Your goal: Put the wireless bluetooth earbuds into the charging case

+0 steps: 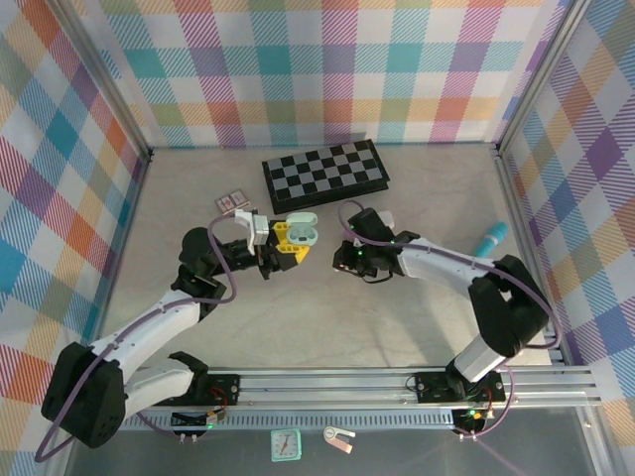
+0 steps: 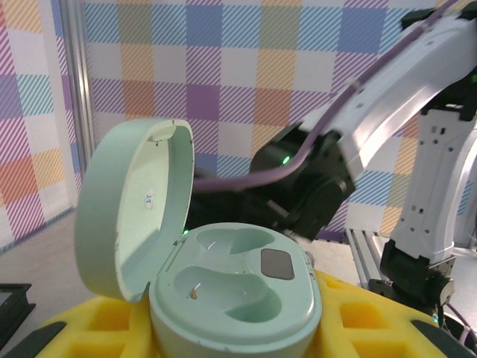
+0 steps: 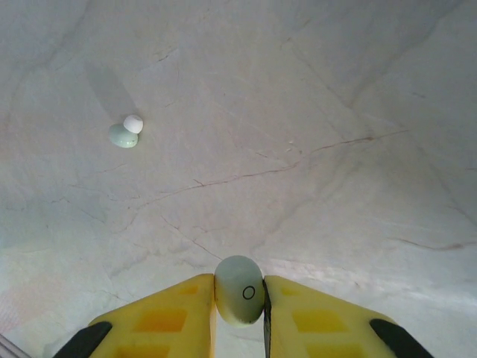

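- Mint charging case [image 2: 238, 298] is sitting closest to the left wrist lens, its lid [image 2: 134, 209] standing open to the left. It is riding between the yellow left fingers [image 2: 82, 328], which are clamping its base from both sides.
- Both sockets [image 2: 231, 246] in the case are showing bare, so no bud is seated yet, and I am judging the task to be in its early part.
- Right fingers [image 3: 171, 313] are pinching a mint earbud [image 3: 240, 291] between their tips and holding it above the pale tabletop [image 3: 335, 112]. The pickup of this bud is looking done, while carrying it over to the open case and pressing it into a socket is remaining.
- Second earbud [image 3: 124, 134], mint with a white tip, is lying loose on the tabletop, well apart from the right fingers. It is waiting for its own pickup and seating once the first bud is in.
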Robot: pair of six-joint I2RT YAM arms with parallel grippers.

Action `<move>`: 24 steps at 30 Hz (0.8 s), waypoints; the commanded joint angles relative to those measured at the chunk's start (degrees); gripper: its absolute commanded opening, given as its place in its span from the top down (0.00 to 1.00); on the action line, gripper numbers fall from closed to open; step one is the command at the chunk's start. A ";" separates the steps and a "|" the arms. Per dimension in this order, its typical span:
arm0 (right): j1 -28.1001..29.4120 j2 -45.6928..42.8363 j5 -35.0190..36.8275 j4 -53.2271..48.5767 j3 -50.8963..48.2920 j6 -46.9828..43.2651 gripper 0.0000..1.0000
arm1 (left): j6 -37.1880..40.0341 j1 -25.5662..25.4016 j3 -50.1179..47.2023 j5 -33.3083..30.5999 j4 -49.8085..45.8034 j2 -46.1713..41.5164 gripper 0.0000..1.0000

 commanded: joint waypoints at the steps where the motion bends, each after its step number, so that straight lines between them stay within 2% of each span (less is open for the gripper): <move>1: -0.18 -3.41 4.18 -7.60 1.31 -3.89 0.78 | 1.68 0.71 -1.17 -0.97 2.72 2.09 0.67; 9: -0.24 -10.83 6.05 -12.93 2.76 -7.91 0.77 | 3.80 0.77 -1.36 -1.79 3.18 7.84 0.67; 16: -0.22 -20.14 5.62 -9.71 1.07 -15.66 0.78 | 12.34 -1.25 2.19 -1.89 -8.52 9.03 0.67; 24: -0.18 -26.94 -1.73 -7.07 2.18 -26.40 0.78 | 13.83 -3.40 3.56 -2.16 -9.42 12.04 0.67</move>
